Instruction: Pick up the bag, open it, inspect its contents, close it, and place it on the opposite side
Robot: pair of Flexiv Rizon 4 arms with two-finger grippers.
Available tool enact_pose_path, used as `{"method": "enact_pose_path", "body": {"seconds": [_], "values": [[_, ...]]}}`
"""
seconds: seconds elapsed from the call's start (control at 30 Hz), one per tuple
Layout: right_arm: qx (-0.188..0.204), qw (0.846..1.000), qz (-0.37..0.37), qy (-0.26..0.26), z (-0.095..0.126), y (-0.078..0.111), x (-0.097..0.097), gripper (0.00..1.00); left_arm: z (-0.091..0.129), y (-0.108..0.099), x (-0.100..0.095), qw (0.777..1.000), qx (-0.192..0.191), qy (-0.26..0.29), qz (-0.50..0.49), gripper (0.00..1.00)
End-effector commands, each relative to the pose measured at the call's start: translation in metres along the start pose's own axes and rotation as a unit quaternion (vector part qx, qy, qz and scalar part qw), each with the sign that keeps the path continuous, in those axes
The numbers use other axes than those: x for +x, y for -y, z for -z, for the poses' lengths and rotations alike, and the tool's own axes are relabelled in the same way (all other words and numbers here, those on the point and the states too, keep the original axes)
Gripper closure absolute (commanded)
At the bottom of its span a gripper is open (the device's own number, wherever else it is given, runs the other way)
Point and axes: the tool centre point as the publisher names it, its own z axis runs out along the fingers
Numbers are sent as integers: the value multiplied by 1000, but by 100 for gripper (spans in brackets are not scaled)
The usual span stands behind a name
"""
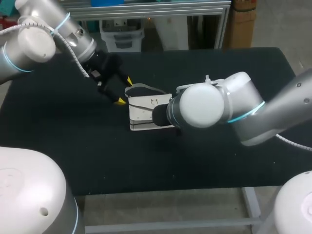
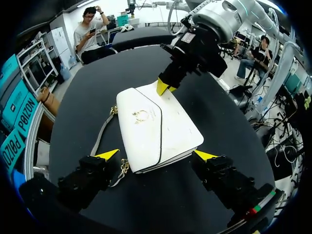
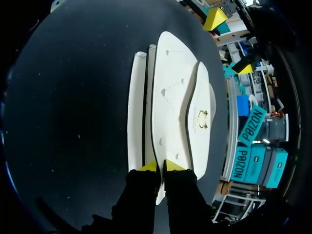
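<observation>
Closest in the head view is the right arm. Its bulky wrist joint hangs over one end of the white bag and hides that arm's fingers. The bag lies flat near the middle of the black table. The left gripper sits at the bag's opposite end with its yellow tips spread.

In the left wrist view the left gripper is nearest, jaws wide apart, straddling the bag's near end. I cannot tell whether either tip touches it. The bag's long axis runs straight ahead from these fingers to the right gripper, which bites the far edge. The flap, with its gold clasp, lies along the side where the strap trails.

In the right wrist view the right gripper is pinched on the bag's near edge, the two tips almost together with a thin panel between them. The bag stretches lengthwise away from it toward the left gripper. The flap opens along one long side, so the free left arm looks the better placed to lift it.
</observation>
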Motion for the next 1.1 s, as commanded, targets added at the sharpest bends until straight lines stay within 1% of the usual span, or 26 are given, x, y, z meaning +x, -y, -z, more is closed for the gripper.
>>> {"method": "enact_pose_path", "body": {"seconds": [0.03, 0.13, 0.6, 0.63, 0.67, 0.73, 0.83, 1.1], "values": [[14, 1000, -9, 4, 2, -6, 8, 100, -1, 8, 9, 1000, 2, 20, -24, 0], [23, 1000, -19, 5, 3, -7, 10, 100, -2, 11, 9, 999, 9, 31, -40, 0], [23, 999, -27, 4, 3, -7, 10, 100, -2, 12, 8, 999, 10, 30, -39, 0], [23, 999, -27, 4, 3, -7, 10, 100, -8, 11, 2, 999, -8, 26, -31, 0], [23, 999, -27, 4, 3, -7, 10, 100, -13, 11, 0, 998, -13, 28, -52, 0], [23, 999, -27, 4, 3, -7, 10, 100, -21, 11, 0, 997, -5, 36, -72, 0], [23, 999, -27, 4, 3, -7, 10, 100, -24, 12, 5, 992, 17, 54, -112, 0], [23, 999, -27, 4, 3, -7, 10, 100, -26, 18, 13, 985, 38, 92, -142, 0]]}}
